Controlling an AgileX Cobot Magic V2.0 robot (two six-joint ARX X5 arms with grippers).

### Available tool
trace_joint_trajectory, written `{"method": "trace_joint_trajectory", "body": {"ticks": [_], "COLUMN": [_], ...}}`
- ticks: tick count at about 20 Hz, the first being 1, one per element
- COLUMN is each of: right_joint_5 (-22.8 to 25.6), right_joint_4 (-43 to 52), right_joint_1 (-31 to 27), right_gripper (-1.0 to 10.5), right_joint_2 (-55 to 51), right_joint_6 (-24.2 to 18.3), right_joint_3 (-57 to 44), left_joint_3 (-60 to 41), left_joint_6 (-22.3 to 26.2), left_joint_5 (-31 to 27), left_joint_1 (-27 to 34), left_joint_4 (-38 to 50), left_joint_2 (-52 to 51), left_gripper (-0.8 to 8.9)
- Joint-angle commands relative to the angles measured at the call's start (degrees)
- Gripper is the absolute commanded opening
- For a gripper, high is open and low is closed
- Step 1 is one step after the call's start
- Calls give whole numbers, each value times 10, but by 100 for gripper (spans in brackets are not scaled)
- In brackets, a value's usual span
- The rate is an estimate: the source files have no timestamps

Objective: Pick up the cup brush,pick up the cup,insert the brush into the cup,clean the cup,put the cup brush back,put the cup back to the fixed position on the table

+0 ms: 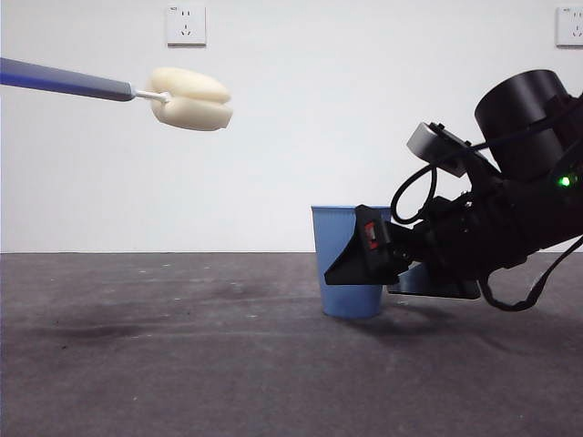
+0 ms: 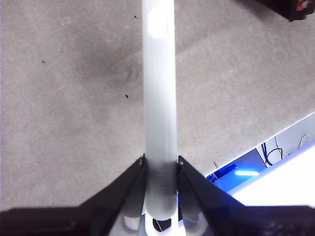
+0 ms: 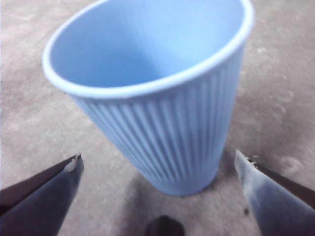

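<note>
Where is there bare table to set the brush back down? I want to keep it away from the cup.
The dark grey matte table is bare under the raised cream-yellow sponge-headed cup brush, which the left end effector grips, and along the front edge. It is crowded around the blue ribbed plastic cup, where the open right end effector straddles it.

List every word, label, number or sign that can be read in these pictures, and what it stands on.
None can be read.
White wall socket plate: tiny mark at its top, too small.
Red patch on the right gripper beside the blue ribbed plastic cup: blurred.
</note>
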Motion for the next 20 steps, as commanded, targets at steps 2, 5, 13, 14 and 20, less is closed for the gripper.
{"method": "trace_joint_trajectory", "body": {"ticks": [2,5,13,14,20], "right_joint_5": [2,2,18,18,17], "right_joint_4": [19,47,48,48,51], "right_joint_1": [5,5,8,9,12], "right_gripper": [537,536,404,400,92], "right_joint_2": [27,47,65,74,86], "right_joint_6": [6,9,13,18,26], "right_joint_3": [6,19,47,52,54], "left_joint_3": [-1,-1,-1,-1,-1], "left_joint_6": [0,-4,-4,-4,-3], "left_joint_5": [1,1,0,0,-1], "left_joint_1": [0,0,0,0,0], "left_joint_4": [1,4,4,3,0], "left_joint_2": [-1,-1,-1,-1,-1], "left_gripper": [-9,-9,-9,-9,-9]}}
